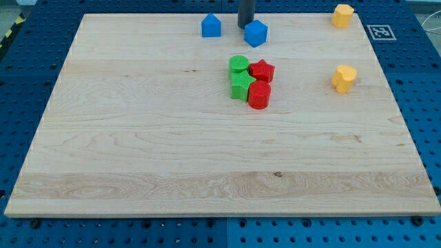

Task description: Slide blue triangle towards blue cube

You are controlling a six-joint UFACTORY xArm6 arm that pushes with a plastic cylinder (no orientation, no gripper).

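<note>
red cylinder [259, 96], blue triangle [211, 26] (left), my tip [246, 26] touching blue cube [255, 33]

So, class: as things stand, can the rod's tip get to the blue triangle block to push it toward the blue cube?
Probably yes. My tip sits just above-left of the blue cube, and bare wooden board separates it from the blue triangle block; nothing blocks that path.
</note>
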